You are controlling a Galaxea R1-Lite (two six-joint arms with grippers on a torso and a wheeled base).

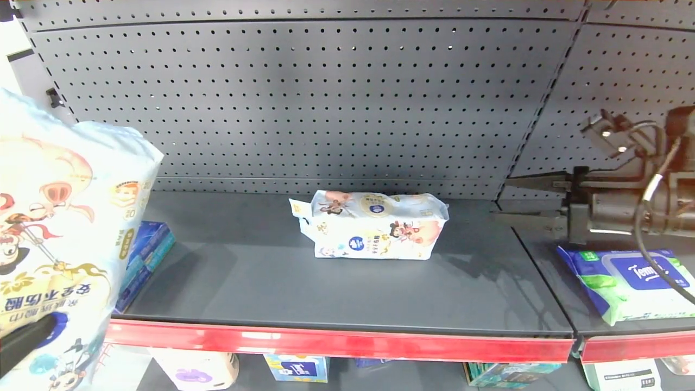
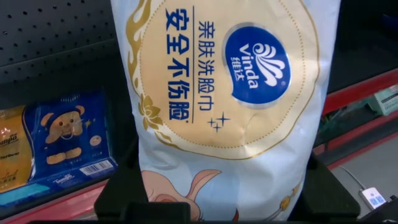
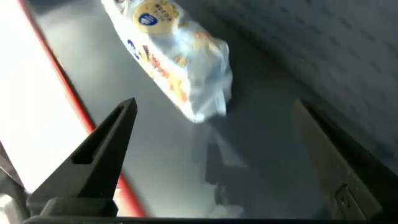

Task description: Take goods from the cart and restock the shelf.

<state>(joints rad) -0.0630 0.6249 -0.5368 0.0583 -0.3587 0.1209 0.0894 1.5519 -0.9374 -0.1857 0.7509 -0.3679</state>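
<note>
Findings for your attention.

1. Left end effector (image 2: 227, 190): pinching the held pack (image 2: 224, 106) across its lower part, one dark finger on each flank. The pack stands upright, just off the left end of the front edge of the shelf (image 1: 244, 271) and not yet set down.
2. Right end effector (image 1: 535, 200): fingers spread and empty, level with the shelf's right edge. It points toward the shelf pack (image 1: 374, 225) and is well apart from it.
3. Handling, by my judgement: both packs are film-wrapped soft tissue, so light, squashy and not fragile. The film looks glossy and is likely to slip, and the body will bulge under pressure. You should grip across the narrow width at mid-body, never by the crimped end flaps (these would only tear or fold).
4. Shelf contents:
   - The shelf pack lies on its long side at mid-width, nearer the back edge than the front.
   - A blue box (image 1: 146, 255) sits at the left edge, partly hidden by the held pack.
   - The wipes (image 1: 630, 282) lie on the adjoining board, past the right edge.
   - Open board remains on either side of the shelf pack, so you have room to set the held pack beside it.
</note>
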